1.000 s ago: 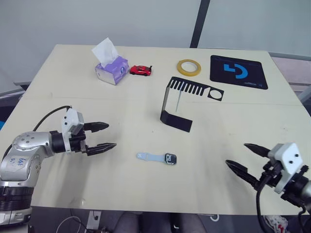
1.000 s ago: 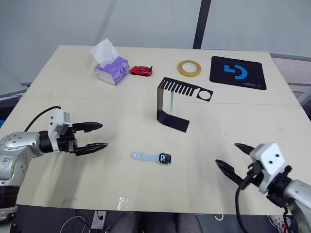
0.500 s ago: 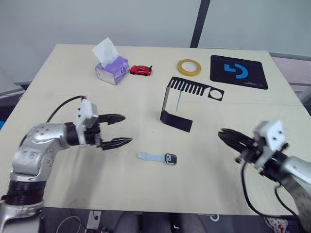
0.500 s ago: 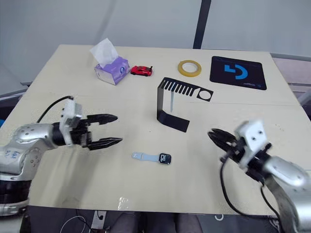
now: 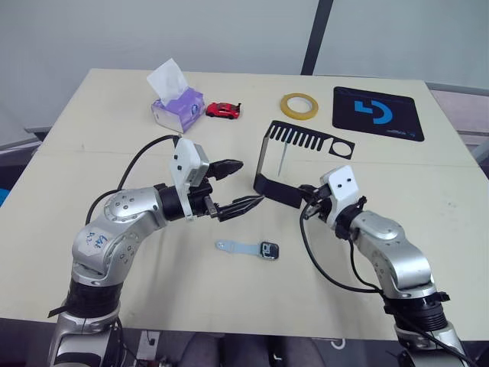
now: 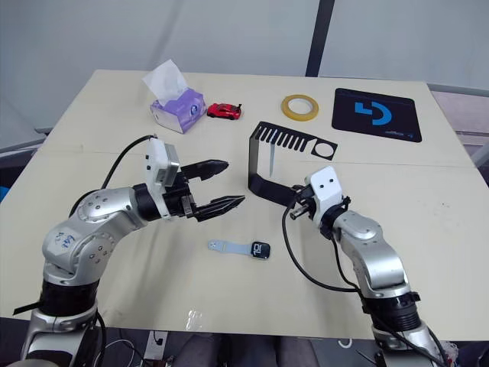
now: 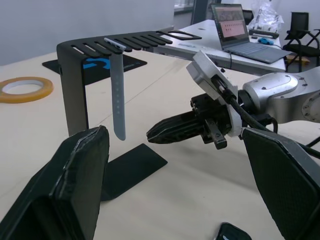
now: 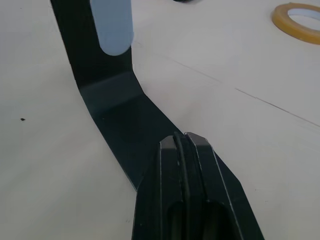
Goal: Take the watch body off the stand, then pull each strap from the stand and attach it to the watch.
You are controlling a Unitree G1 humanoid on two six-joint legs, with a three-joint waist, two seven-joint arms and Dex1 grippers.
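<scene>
Watch body (image 5: 268, 250), a small rounded-square case with a grey rim and dark screen, lies flat on the pale wooden counter (image 5: 92, 122) a little below the centre of the left eye frame, with one pale grey-blue strap (image 5: 235, 247) joined to it and stretched out toward the frame's left. Above it, right of centre, stands the black bent sheet-metal stand (image 5: 264, 164), its flat foot on the counter and its comb-slotted arm reaching right to a square ring. A second pale grey-blue strap (image 7: 117, 90) hangs straight down from one of the slots, its lower end clear of the foot.

The left gripper (image 5: 241, 187) hovers just left of the stand's upright, above the counter, with its two black fingers (image 5: 227, 166) spread wide and holding nothing. The right gripper (image 8: 183, 145) sits at the right edge of the stand's foot, its fingers pressed together, the tips over or touching the foot; I cannot tell which.

Along the top of the frame sit a purple tissue box (image 5: 177, 109) at upper left, a small red toy car (image 5: 222, 111) beside it, a yellow tape roll (image 5: 298, 105), and a black mat with a blue logo (image 5: 377, 113) at upper right.
</scene>
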